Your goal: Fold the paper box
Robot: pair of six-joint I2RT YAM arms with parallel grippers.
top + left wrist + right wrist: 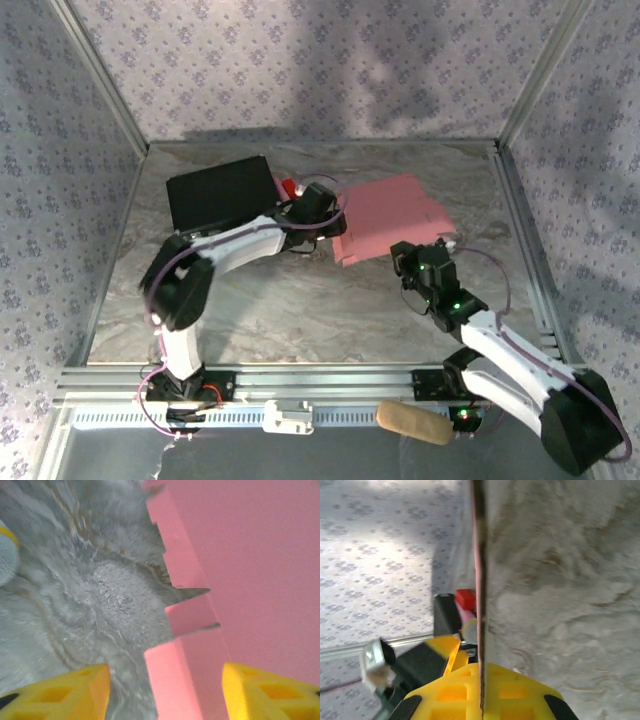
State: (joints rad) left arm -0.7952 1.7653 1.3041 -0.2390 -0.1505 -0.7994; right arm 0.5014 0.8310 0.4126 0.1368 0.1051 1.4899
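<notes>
**Paper box.** The paper box (pixel 385 212) is a pink cardboard sheet, not yet formed. It lies right of centre on the marbled surface (pixel 290 300), toward the far edge. Its left border is cut into stepped flaps and slots, seen close in the left wrist view (pixel 250 555).

**Left pincer.** The left pincer (pixel 335 212) is at the left edge of the sheet, just right of the black case (pixel 220 190). Its yellow fingers (pixel 65 692) stand apart. A narrow pink flap lies in the gap between them. Whether the right-hand finger touches the cardboard cannot be told from this angle.

**Right pincer.** The right pincer (pixel 405 250) is at the near edge of the sheet. In the right wrist view the yellow fingers (pixel 450 690) are together, clamped on the cardboard. The sheet (pixel 479 580) appears edge-on there as a thin line running away from the pincer (pixel 481 685).

**Other items.** A small red item (pixel 290 187) sits between the black case and the sheet. The patterned wall (pixel 300 60) encloses the surface.
</notes>
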